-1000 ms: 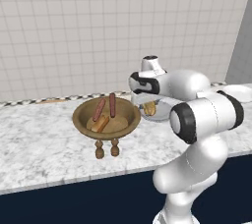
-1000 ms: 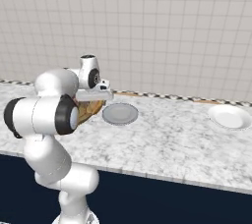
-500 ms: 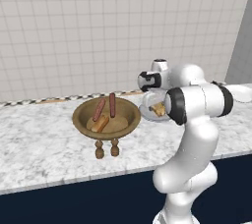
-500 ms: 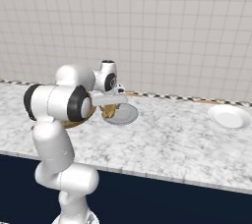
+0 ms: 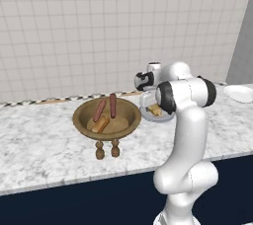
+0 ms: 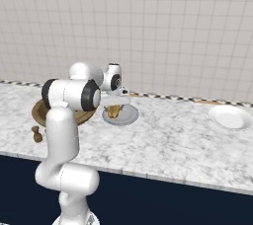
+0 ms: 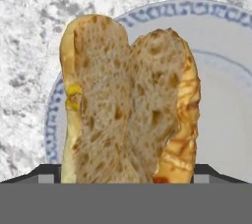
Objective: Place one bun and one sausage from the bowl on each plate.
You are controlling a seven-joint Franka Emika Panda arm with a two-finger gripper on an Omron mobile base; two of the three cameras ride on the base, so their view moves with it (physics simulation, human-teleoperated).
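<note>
My gripper (image 5: 152, 105) hangs over the pale grey plate (image 5: 165, 117), shut on a golden-tan bun (image 5: 155, 110). In the hand view the bun (image 7: 129, 105) stands on end between the two finger tips, with the blue-patterned rim of the plate (image 7: 216, 12) right behind it. Whether the bun touches the plate I cannot tell. The brown wooden bowl (image 5: 81, 115) to the left holds two sausages (image 5: 112, 104) and another bun (image 5: 101, 124). The white plate (image 5: 239, 93) lies far right. From the right base view the gripper (image 6: 114, 105) holds the bun (image 6: 114, 112) above the grey plate (image 6: 129, 117).
Two small brown shakers (image 5: 107, 149) stand in front of the bowl, near the counter's front edge. A tiled wall runs behind the marble counter (image 5: 44, 145). My own arm hides much of the bowl (image 6: 37, 112) in the right base view.
The gripper has carried the bun to the right, away from the bowl, and down until it hangs low over the grey plate. The arm's elbow swung with it.
</note>
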